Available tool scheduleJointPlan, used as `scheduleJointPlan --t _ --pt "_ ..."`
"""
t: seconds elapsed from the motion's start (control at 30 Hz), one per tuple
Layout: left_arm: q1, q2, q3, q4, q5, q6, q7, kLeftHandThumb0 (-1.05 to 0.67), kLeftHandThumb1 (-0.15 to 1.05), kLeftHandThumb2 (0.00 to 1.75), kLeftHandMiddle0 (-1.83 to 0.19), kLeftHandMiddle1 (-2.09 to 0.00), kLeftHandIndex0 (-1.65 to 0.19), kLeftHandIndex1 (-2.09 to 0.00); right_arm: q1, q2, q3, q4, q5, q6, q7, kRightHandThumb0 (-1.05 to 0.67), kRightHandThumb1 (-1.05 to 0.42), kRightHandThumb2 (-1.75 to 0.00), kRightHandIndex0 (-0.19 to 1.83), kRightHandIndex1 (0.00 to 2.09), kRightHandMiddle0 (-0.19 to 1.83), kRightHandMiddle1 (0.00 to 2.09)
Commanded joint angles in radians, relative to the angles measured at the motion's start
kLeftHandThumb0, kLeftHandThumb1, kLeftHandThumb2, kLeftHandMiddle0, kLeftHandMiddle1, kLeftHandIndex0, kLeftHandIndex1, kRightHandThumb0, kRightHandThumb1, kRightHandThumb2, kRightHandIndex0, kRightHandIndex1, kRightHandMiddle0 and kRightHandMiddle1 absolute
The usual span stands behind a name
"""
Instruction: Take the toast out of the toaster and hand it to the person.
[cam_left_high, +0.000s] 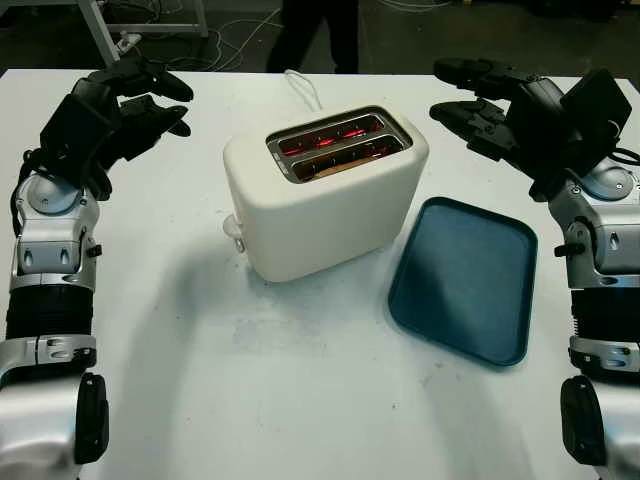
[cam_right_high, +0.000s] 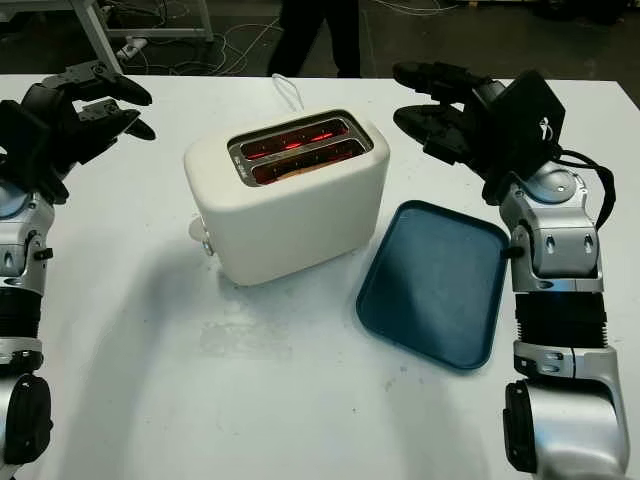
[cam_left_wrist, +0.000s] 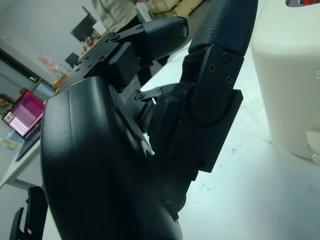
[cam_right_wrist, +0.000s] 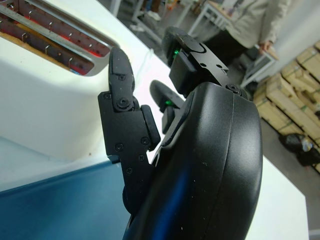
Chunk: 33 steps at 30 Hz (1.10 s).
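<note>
A cream toaster (cam_left_high: 330, 205) stands in the middle of the white table, its two slots glowing red inside. The edge of a slice of toast (cam_left_high: 340, 162) shows low in the nearer slot. My left hand (cam_left_high: 150, 100) is open and raised at the far left, well apart from the toaster. My right hand (cam_left_high: 475, 95) is open and raised at the far right, a little off the toaster's right end and above the tray's far edge. A person's dark legs (cam_left_high: 315, 35) stand beyond the table's far edge.
A dark blue tray (cam_left_high: 465, 275) lies flat on the table to the right of the toaster. The toaster's white cord (cam_left_high: 303, 88) runs off toward the far edge. Bare table (cam_left_high: 270, 390) stretches in front of the toaster.
</note>
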Motion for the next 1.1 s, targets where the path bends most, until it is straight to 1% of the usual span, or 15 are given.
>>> scheduleJointPlan --t 0.0,0.3,0.43,0.6,0.73,1.07 --pt "0.007 0.001 0.0 -0.013 0.0 0.014 0.009 -1.05 0.9 0.0 -0.7 -1.15 -0.71 -1.02 -0.006 -0.011 -0.001 0.002 -0.009 -0.014 0.005 -0.3 -0.92 -0.21 0.23 0.74 0.54 0.07" --pt "0.013 0.002 0.0 -0.015 -0.001 0.009 0.006 -1.05 0.9 0.0 -0.69 -1.14 -0.7 -1.02 -0.007 -0.003 0.003 -0.007 -0.018 0.004 0.005 -0.3 -0.92 -0.2 0.22 0.74 0.53 0.06" --pt "0.015 0.007 0.001 -0.011 0.002 -0.002 0.004 -1.05 0.91 0.01 -0.69 -1.15 -0.69 -1.02 -0.005 0.005 0.001 -0.014 -0.018 0.002 -0.004 -0.29 -0.92 -0.2 0.24 0.77 0.54 0.07" --pt "0.014 -0.001 0.005 -0.024 -0.012 0.028 0.005 -1.05 0.89 0.0 -0.71 -1.14 -0.7 -1.02 -0.002 -0.001 0.0 -0.018 -0.02 -0.005 0.001 -0.31 -0.92 -0.19 0.22 0.78 0.54 0.07" --pt "0.014 -0.003 -0.002 -0.025 -0.013 0.02 0.0 -1.05 0.89 0.01 -0.71 -1.12 -0.72 -1.0 0.007 0.003 -0.013 -0.028 -0.01 0.002 -0.005 -0.28 -0.92 -0.2 0.21 0.77 0.53 0.06" --pt "0.02 -0.005 -0.003 -0.04 -0.015 0.022 0.0 -1.05 0.89 0.0 -0.71 -1.11 -0.73 -0.98 0.008 0.001 -0.014 -0.076 -0.011 0.055 -0.013 -0.22 -0.92 -0.27 0.19 0.72 0.5 0.04"
